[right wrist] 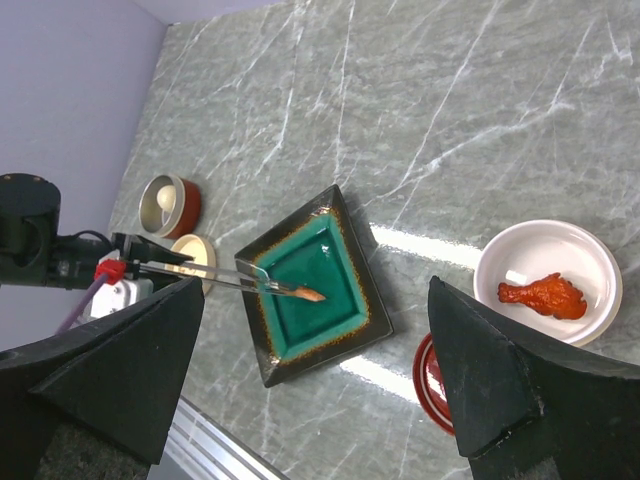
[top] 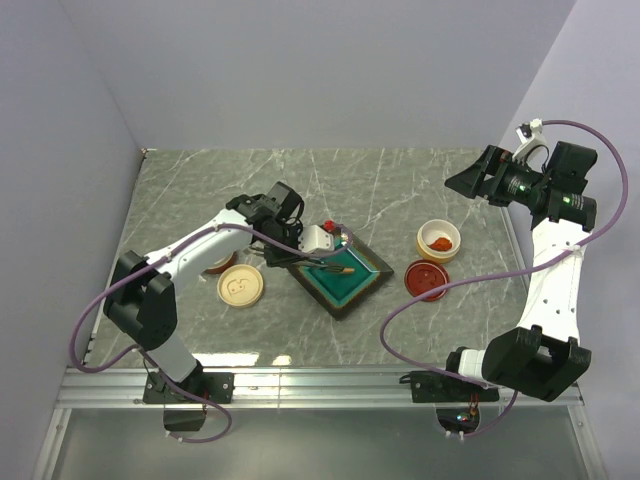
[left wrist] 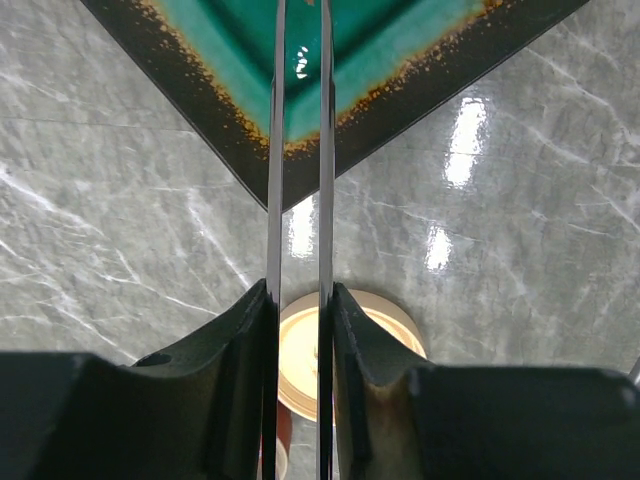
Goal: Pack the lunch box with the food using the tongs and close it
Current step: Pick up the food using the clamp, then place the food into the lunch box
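**Drop Risk**

Tongs (left wrist: 325, 150) are pinched by the left gripper (left wrist: 300, 305), jaws narrow. An orange morsel (right wrist: 312, 294) is held at the tips over the green dish (left wrist: 400, 40) — squeezed slackly, it could be dropped. Beyond, the right gripper (top: 470, 180) is spread wide.

Grey marbled table (top: 400, 180), teal square dish (top: 352, 292) with dark speckled rim on it, lilac walls (top: 300, 70), perhaps a metal rail (top: 320, 385) at near edge.

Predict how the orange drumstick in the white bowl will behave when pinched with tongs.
The drumstick looks small, so probably light. Its rounded, tapering shape may let it slip or swivel between the thin tongs. It looks moulded, so likely stiff.
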Robot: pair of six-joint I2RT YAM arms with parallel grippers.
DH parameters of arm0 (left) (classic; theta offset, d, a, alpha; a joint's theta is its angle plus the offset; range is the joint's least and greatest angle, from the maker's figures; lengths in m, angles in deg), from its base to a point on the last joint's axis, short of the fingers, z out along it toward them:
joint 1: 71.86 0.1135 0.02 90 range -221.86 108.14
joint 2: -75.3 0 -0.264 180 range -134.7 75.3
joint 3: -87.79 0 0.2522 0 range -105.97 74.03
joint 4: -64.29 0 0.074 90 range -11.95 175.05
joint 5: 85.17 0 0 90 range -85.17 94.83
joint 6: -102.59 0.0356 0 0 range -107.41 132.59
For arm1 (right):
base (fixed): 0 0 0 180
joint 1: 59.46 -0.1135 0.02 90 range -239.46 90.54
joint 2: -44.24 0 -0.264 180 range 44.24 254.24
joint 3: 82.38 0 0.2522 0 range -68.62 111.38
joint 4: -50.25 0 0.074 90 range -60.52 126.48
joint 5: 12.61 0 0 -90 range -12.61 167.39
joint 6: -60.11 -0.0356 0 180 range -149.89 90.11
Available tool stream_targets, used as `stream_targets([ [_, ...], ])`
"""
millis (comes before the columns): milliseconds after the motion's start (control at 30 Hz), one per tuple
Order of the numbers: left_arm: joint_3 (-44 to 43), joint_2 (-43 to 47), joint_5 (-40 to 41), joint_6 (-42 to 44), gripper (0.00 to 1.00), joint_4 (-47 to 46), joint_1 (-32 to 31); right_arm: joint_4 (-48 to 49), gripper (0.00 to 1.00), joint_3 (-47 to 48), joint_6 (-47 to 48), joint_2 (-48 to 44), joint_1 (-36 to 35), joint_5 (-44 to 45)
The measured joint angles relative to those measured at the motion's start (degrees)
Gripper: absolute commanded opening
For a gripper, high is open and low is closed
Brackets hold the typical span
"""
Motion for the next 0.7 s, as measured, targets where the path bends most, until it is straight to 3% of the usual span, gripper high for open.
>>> stream_targets([
  [333,-3.04,0.00,-1.11,-1.36,0.20,1.18,0.00,0.04,1.00,0.00,-0.04,0.00,0.00,0.02],
  [700,-17.46,-5.46,-3.52,-9.29,0.18,-3.48,-1.79,1.64,1.00,-0.79,-1.07,-0.55,0.02,0.35],
])
